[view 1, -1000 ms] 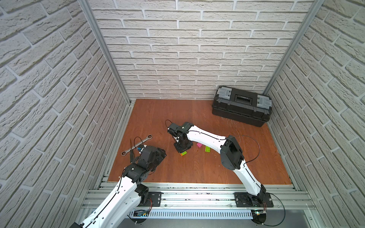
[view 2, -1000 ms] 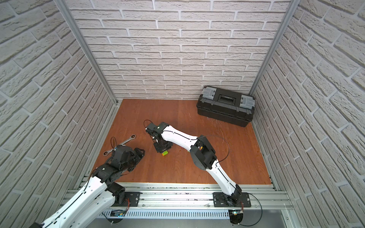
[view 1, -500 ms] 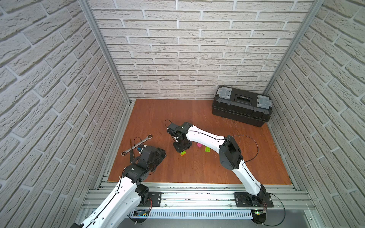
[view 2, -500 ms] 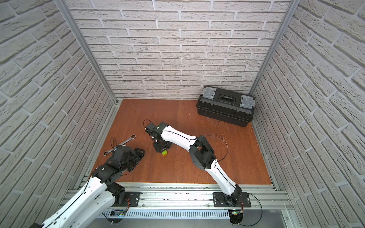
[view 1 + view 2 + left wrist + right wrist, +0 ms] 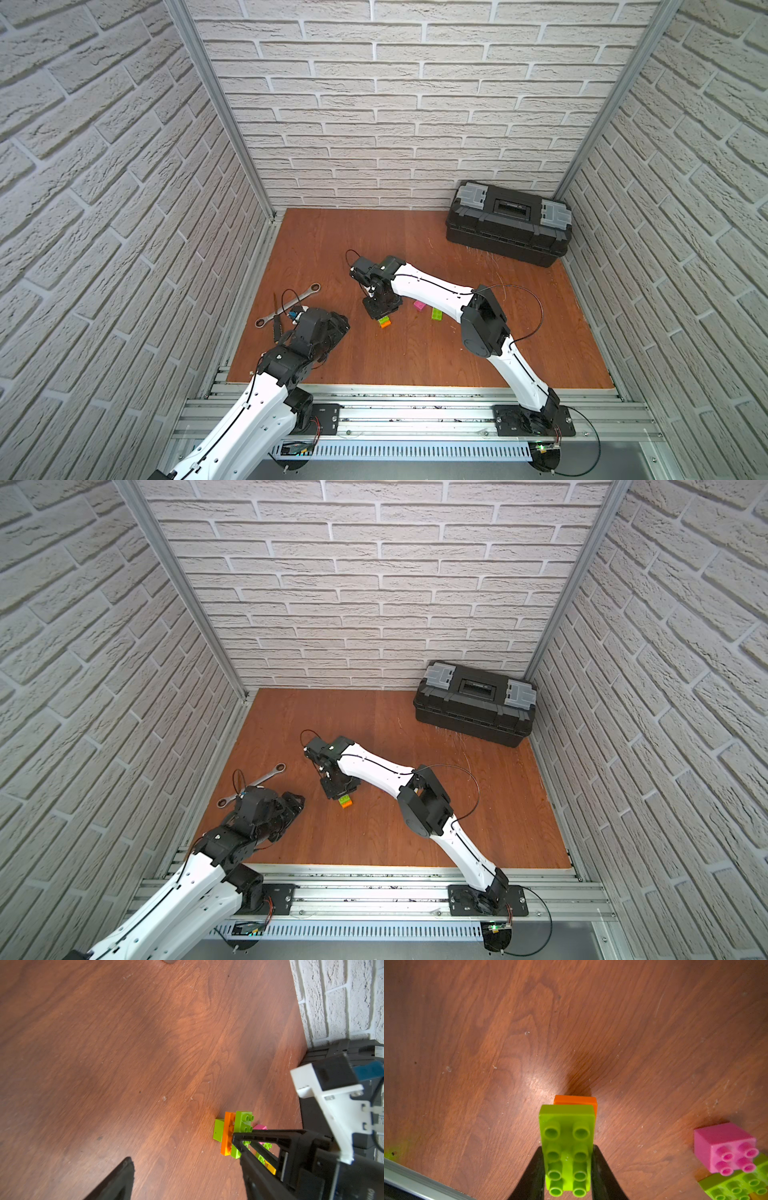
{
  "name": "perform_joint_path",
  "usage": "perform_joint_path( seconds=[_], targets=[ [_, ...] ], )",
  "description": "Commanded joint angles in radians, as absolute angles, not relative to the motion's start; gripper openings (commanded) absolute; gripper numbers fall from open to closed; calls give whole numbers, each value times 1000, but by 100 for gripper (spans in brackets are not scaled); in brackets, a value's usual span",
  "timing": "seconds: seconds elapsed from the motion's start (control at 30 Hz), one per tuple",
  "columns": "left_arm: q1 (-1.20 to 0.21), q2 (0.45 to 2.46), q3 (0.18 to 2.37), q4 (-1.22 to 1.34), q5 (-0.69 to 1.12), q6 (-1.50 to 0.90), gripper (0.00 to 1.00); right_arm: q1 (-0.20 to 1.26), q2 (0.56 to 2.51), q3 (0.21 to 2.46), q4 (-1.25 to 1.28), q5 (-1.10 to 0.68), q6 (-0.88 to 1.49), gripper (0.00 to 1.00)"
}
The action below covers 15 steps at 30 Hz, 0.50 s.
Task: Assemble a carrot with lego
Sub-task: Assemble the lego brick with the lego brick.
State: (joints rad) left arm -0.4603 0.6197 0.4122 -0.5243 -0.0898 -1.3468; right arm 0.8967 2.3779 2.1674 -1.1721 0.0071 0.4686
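My right gripper [image 5: 568, 1172] is shut on the long sides of a lime green lego brick [image 5: 566, 1147], studs up, that sits on an orange brick [image 5: 576, 1100]. In both top views this small stack [image 5: 384, 322] [image 5: 345, 801] stands on the wooden floor under the right gripper [image 5: 380, 309]. In the left wrist view the stack [image 5: 227, 1134] shows lime green, orange, then lime green. A pink brick [image 5: 724, 1147] rests against another lime green brick [image 5: 737, 1186] beside it. My left gripper [image 5: 187, 1178] is open and empty, apart from the stack, near the floor's left side [image 5: 332, 328].
A black toolbox [image 5: 507, 224] stands in the back right corner. A metal wrench [image 5: 291, 303] and a black-handled screwdriver [image 5: 275, 320] lie by the left wall, next to the left arm. Brick-patterned walls close in three sides; an aluminium rail runs along the front.
The right arm's elbow has drifted slightly to the left. The stack has shifted and turned slightly with the right gripper; the loose bricks and the left arm stay where they were, and both grippers keep their state.
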Motion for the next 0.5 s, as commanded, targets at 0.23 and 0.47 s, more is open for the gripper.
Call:
perform_joint_path(
  seconds=[0.23, 0.47],
  targets=[
    [-464, 607, 397, -515, -98, -1349, 83, 894, 2397, 2186, -1201, 33, 490, 7],
    [-464, 604, 394, -515, -98, -1351, 83, 894, 2394, 2185, -1206, 41, 492, 7]
  ],
)
